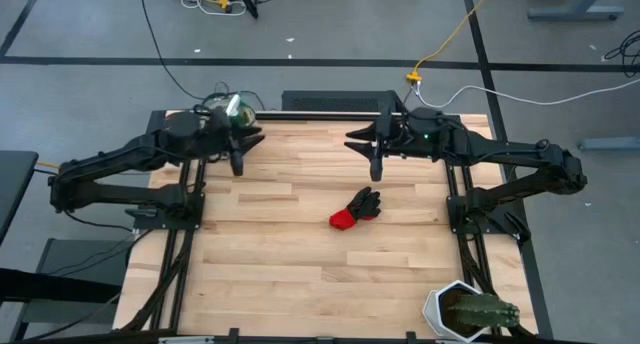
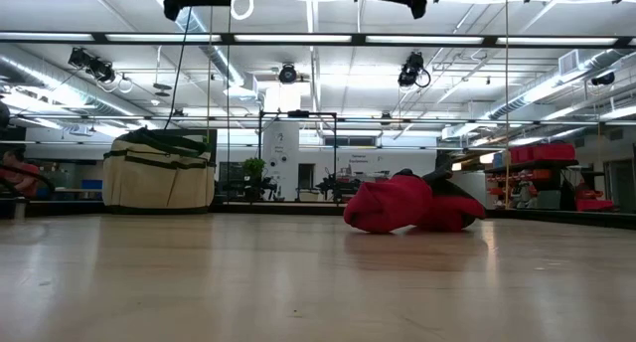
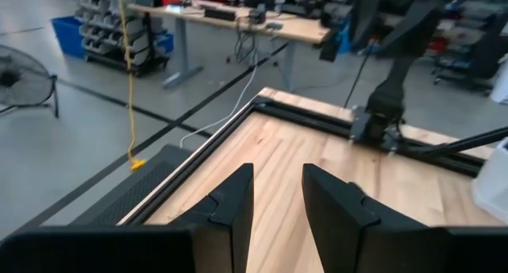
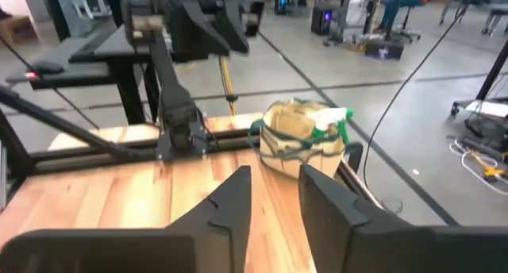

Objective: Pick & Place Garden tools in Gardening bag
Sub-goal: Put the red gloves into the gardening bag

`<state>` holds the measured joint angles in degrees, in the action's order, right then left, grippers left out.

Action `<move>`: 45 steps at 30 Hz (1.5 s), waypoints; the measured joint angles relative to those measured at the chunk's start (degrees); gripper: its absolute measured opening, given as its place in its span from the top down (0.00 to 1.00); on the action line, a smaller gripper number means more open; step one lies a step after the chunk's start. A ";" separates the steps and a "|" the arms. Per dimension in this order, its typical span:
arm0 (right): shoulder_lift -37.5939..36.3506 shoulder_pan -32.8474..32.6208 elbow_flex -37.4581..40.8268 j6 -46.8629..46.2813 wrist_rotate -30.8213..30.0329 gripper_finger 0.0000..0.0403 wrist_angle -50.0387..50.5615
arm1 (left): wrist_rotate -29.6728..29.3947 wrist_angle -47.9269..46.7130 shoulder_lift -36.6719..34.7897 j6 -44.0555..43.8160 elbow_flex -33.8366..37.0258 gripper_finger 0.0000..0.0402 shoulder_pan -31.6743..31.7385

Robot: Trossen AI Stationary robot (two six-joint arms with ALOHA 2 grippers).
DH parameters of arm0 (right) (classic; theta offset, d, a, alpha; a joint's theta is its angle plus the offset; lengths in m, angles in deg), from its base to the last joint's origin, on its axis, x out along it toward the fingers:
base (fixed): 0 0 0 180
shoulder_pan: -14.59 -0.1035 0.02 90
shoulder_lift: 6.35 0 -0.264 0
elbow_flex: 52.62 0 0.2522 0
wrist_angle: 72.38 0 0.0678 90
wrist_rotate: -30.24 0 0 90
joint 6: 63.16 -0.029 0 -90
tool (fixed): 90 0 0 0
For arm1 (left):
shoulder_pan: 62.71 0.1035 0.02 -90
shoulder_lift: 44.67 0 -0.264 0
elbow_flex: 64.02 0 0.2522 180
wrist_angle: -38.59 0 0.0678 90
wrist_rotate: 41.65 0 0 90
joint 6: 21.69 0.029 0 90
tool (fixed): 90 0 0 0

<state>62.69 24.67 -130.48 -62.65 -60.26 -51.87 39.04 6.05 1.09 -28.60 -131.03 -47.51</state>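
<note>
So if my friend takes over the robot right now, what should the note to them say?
Left gripper: open, empty, up beside the gardening bag at the table's far left corner.
Right gripper: open, empty, raised over the far side.
Done: a green spray bottle pokes out of the bag. Other tools aren't visible; they may be inside.
Left: the red-and-black glove lies mid-table; it goes in the bag.
The cactus pot stays put.

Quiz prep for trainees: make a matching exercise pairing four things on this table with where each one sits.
Things:
1. glove
2. gardening bag
3. white pot with cactus
4. right gripper

Places:
A. near right corner of the table
B. far left corner, by the left arm
C. lying mid-table
D. raised above the far middle of the table

Pairs: 1-C, 2-B, 3-A, 4-D
</note>
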 joint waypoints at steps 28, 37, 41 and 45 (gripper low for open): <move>-0.02 -6.20 0.00 5.29 2.52 0.48 23.02 | -0.01 -0.19 -3.44 0.04 0.02 0.71 -1.68; -0.02 -9.45 0.00 7.52 -1.02 0.48 31.51 | -0.03 -0.45 -3.44 0.04 0.02 0.71 -1.66; 0.17 -10.19 0.00 7.52 -1.20 0.48 32.57 | -0.03 -0.45 -3.44 0.04 0.02 0.71 -1.66; 0.74 -10.74 0.00 7.52 -1.19 0.48 34.78 | -0.03 -0.42 -3.43 -0.02 0.04 0.71 -1.66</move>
<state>63.43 13.93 -130.48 -55.13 -61.45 -17.10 39.01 5.63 -2.34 -28.62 -130.99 -49.17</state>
